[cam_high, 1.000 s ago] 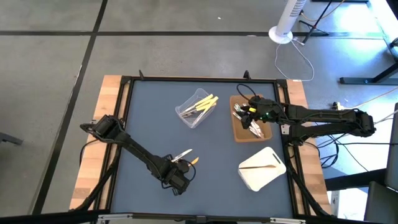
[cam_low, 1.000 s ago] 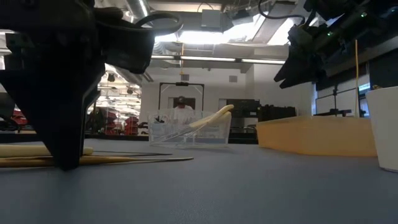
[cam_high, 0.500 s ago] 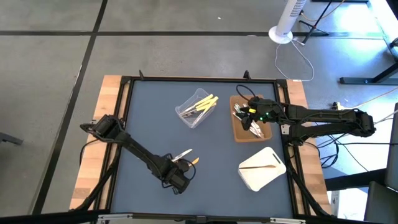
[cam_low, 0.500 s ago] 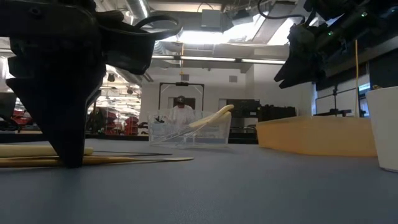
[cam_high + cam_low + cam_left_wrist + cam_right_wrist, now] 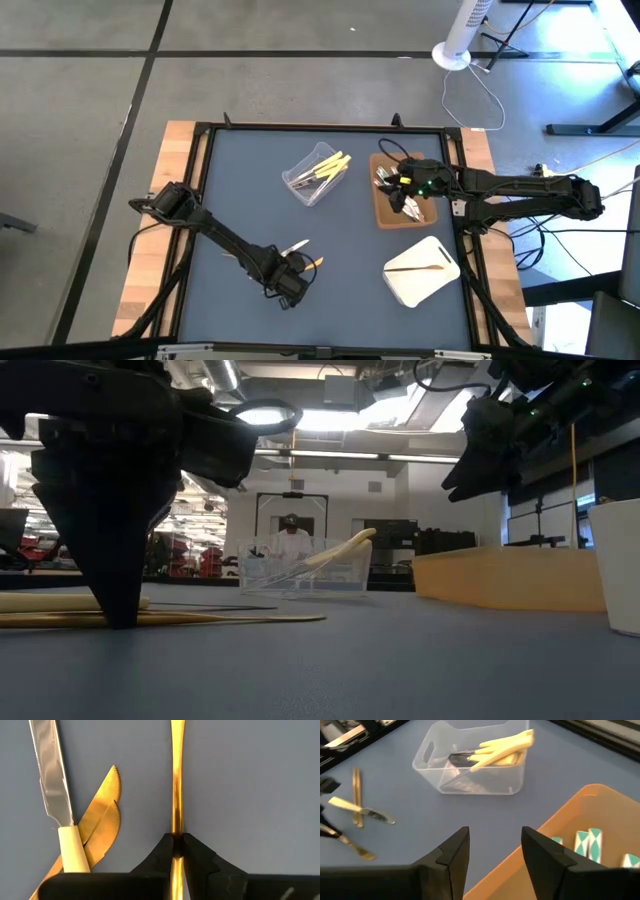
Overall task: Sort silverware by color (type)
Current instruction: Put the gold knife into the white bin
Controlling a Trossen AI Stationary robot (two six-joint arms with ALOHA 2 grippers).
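Near the desk's (image 5: 230, 180) front edge, the left end effector (image 5: 287, 283) was lowered onto a small cluster of silverware, and a gold utensil handle (image 5: 176, 790) was pinched between its fingers (image 5: 196, 857). Beside that handle, a cream-handled silver knife (image 5: 50, 785) and two gold serrated blades (image 5: 102, 817) were seen lying flat and overlapping. Yellow-handled pieces (image 5: 328, 165) were held in the clear tub (image 5: 305, 183) at mid-desk. Over the brown tray (image 5: 385, 212), where more pieces lay, the right end effector (image 5: 403, 190) was held with its fingers (image 5: 452, 857) spread and nothing between them. One thin utensil (image 5: 418, 267) was laid across the white tray (image 5: 428, 285).
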